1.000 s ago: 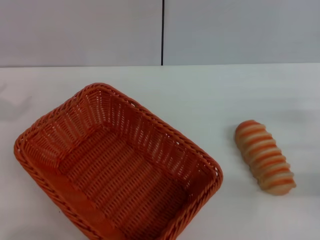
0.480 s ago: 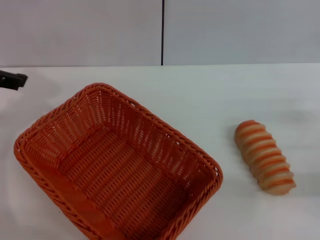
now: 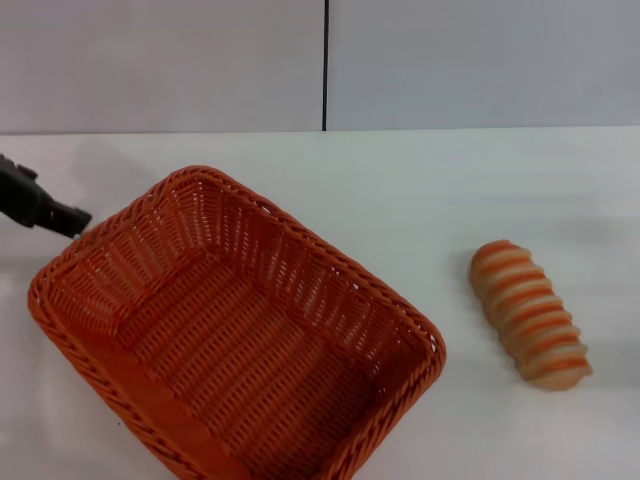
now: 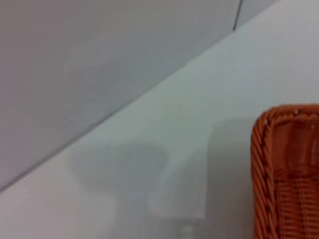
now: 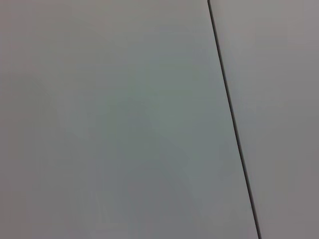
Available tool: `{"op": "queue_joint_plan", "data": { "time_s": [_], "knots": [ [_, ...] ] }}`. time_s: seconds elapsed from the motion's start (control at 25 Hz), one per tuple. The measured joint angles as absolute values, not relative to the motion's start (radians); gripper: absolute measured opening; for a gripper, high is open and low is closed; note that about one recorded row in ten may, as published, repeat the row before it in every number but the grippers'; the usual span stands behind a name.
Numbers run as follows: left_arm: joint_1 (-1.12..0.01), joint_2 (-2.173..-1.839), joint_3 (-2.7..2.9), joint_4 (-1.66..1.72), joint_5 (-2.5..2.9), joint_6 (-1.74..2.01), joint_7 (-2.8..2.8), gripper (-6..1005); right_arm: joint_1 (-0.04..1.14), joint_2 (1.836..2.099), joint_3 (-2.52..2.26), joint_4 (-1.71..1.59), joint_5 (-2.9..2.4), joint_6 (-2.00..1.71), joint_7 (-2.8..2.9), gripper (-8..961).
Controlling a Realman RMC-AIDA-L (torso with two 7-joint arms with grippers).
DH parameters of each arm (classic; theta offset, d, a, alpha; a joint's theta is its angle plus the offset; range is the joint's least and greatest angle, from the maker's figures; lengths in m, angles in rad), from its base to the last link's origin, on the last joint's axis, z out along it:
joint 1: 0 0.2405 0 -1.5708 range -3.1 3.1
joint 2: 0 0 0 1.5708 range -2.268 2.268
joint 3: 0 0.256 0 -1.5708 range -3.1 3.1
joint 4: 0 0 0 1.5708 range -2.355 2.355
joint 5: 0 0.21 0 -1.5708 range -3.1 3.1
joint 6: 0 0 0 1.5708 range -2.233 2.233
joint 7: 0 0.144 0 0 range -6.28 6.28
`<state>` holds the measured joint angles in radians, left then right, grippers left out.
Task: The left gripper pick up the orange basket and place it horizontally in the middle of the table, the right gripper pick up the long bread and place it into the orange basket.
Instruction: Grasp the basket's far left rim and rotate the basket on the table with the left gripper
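My left gripper (image 3: 68, 217) is at the left edge of the head view, above the table (image 3: 400, 190), with its black tip just beside the far left rim of the basket (image 3: 235, 330). It is open, but I cannot tell if it touches the rim. The basket lies at an angle on the left part of the table. The bread (image 3: 530, 315) lies well apart on the right, stripes up. My left wrist camera sees a basket corner (image 4: 286, 174). My right gripper is out of sight.
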<state>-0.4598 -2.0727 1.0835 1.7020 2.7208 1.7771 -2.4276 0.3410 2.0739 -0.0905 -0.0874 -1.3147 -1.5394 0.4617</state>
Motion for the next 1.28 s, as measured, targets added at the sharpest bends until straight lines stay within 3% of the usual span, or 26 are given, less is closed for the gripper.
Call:
{"op": "queue_joint_plan", "data": {
  "time_s": [1.28],
  "knots": [
    [-0.461,-2.077,1.297,1.515,2.698,1.625,-2.466,736,0.331,2.077,-0.089,-0.081,-1.312,-1.531,0.462,449]
  ]
}}
